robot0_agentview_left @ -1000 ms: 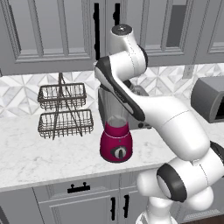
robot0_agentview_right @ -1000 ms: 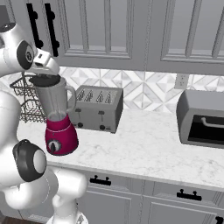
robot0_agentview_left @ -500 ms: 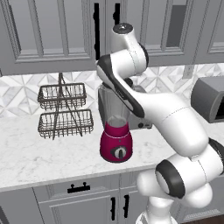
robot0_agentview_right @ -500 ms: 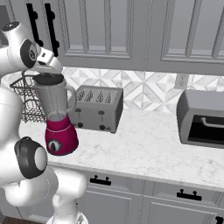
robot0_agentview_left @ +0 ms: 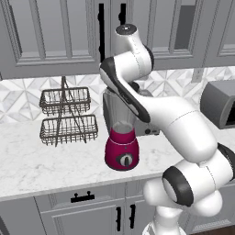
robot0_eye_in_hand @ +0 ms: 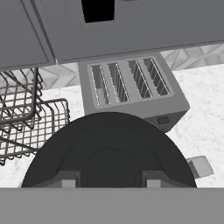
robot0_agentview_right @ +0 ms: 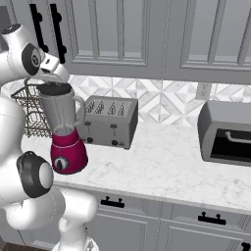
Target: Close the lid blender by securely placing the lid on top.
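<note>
The blender stands on the counter, its crimson base [robot0_agentview_left: 121,149] [robot0_agentview_right: 68,154] under a clear greyish jar [robot0_agentview_left: 118,110] [robot0_agentview_right: 60,113] with a side handle. The dark round lid [robot0_agentview_right: 55,88] [robot0_eye_in_hand: 109,144] lies at the jar's rim, seen from above in the hand view. My gripper [robot0_agentview_right: 54,81] [robot0_eye_in_hand: 109,179] hangs straight over it. The two fingertips [robot0_eye_in_hand: 66,179] stand on either side of the lid's raised centre and press against it. In the left base view my own arm hides the jar's top.
A silver toaster [robot0_agentview_right: 105,120] [robot0_eye_in_hand: 131,87] stands right behind the blender. A two-tier wire basket [robot0_agentview_left: 66,114] [robot0_agentview_right: 27,112] [robot0_eye_in_hand: 26,118] is to its left, and a grey toaster oven [robot0_agentview_right: 228,132] at the far right. Cabinet doors [robot0_agentview_right: 117,29] hang close overhead.
The arm has shifted only slightly over the blender. The lid stays at the jar's top with the hand on it.
</note>
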